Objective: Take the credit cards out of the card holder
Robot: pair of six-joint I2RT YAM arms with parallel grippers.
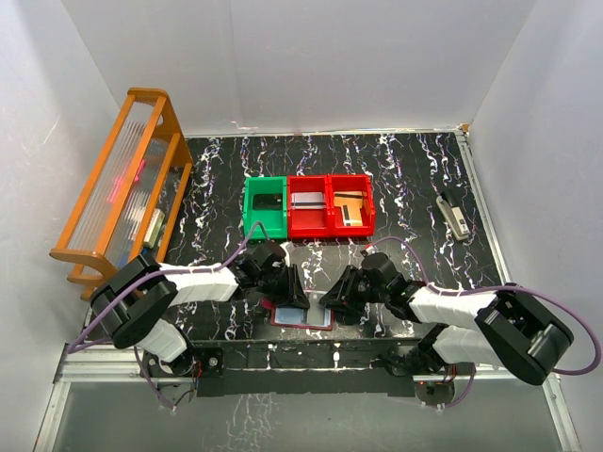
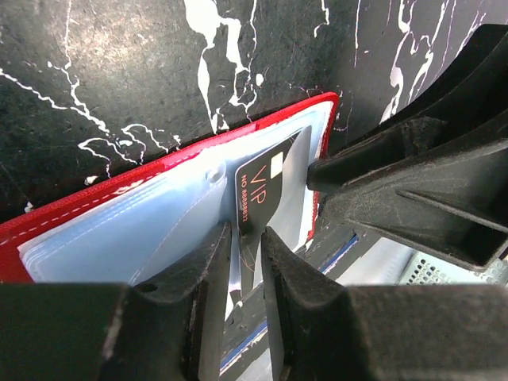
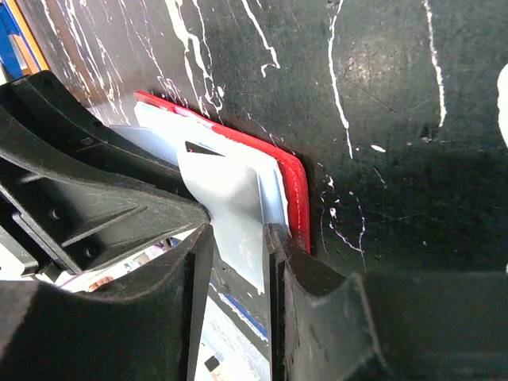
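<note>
The dark-red card holder [image 1: 303, 318] lies open near the table's front edge, between both grippers. Its red rim [image 2: 159, 163] and pale bluish sleeves show in the left wrist view, and its rim also shows in the right wrist view [image 3: 295, 190]. A dark card marked VIP [image 2: 266, 190] sticks partway out of a sleeve, tilted. My left gripper [image 2: 248, 232] [image 1: 294, 292] is closing on the card's lower end. My right gripper [image 3: 236, 226] [image 1: 336, 299] is part open around a lifted sleeve flap [image 3: 230, 198]. A gold and brown card [image 1: 350, 209] and a pale card [image 1: 306, 201] lie in the red bins.
A green bin [image 1: 266, 209] and two joined red bins [image 1: 330, 226] stand mid-table behind the grippers. An orange rack [image 1: 122, 188] stands at the left wall. A small grey stapler-like object [image 1: 455, 217] lies at the right. The table's front edge is just below the card holder.
</note>
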